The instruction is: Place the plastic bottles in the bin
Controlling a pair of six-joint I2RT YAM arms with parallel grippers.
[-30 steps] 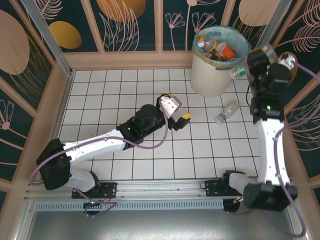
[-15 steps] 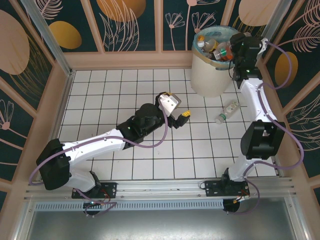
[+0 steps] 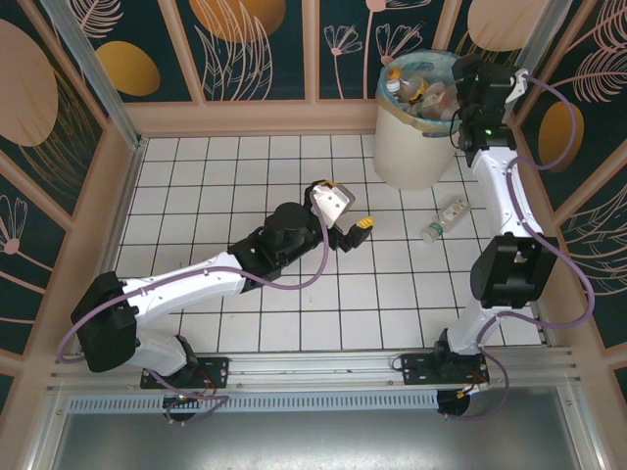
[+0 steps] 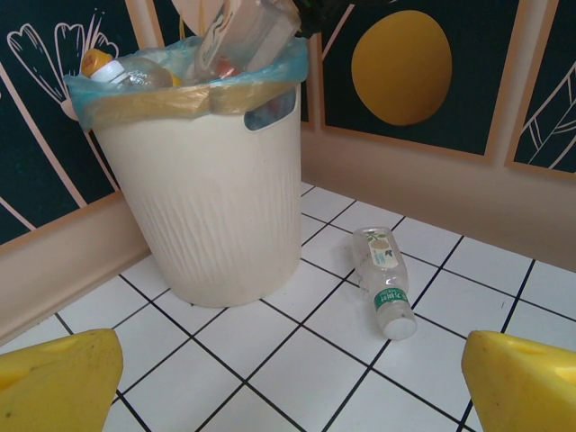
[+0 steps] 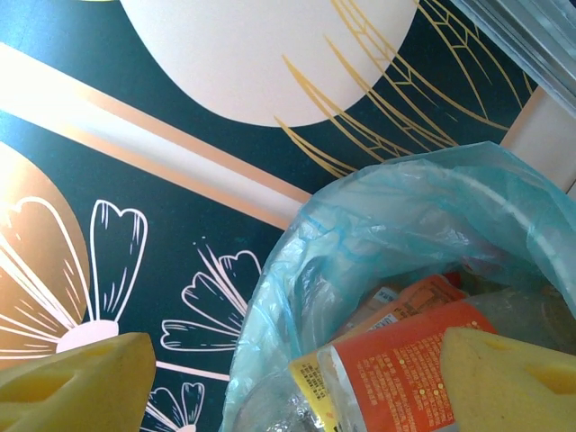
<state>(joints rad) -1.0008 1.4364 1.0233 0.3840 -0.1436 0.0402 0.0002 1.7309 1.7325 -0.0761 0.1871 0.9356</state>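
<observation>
Right end effector (image 5: 288,382), fingertips (image 5: 63,387) cropped

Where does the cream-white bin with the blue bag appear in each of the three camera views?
Top external: the bin stands at the upper right, on the far tiles.
Left wrist: the bin is left of centre, upright, its side towards the camera.
Right wrist: the bin is at the lower right, seen from above, mouth open.
Shared landmark: the light blue bag over its rim.
</observation>
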